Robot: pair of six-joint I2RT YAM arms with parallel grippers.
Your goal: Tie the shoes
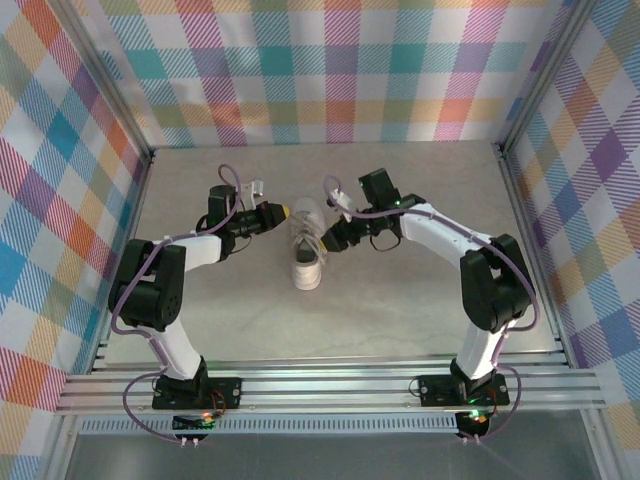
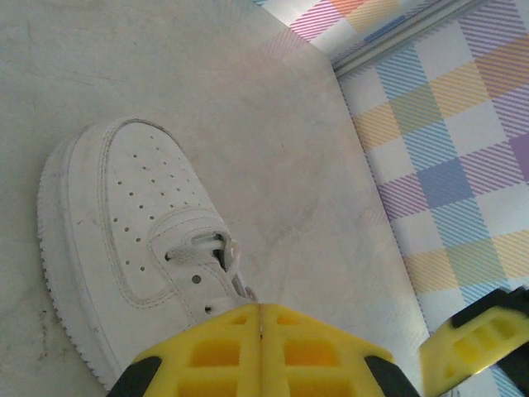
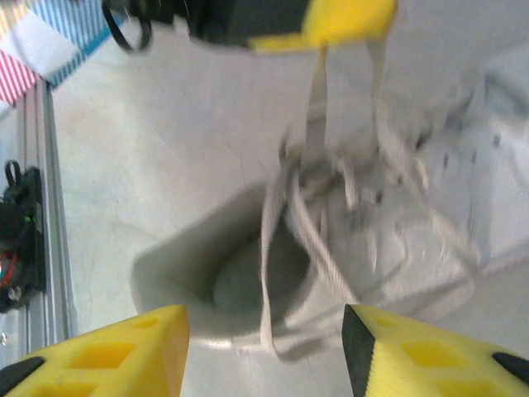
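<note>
White sneaker (image 1: 306,262) sits mid table (image 1: 400,320), toe away from the arm bases, between the two grippers. Upper looks fairly stiff and shape-holding on a thick sole, but the shoe is probably light enough to slide or tip if yanked, so pulls should be gentle. Laces (image 3: 318,107) are thin, flat and floppy, likely slippery, lying loose and tangled over the tongue; take hold of those, on free strands away from the eyelets, not the shoe body. Left gripper (image 2: 260,318) has its fingers pressed together, and the right wrist view shows two lace strands running up into it, so it looks to be pinching the laces. Right gripper (image 3: 264,327) is spread wide, holding nothing, up above the shoe near a drooping lace loop, which looks like a good pinch spot
</note>
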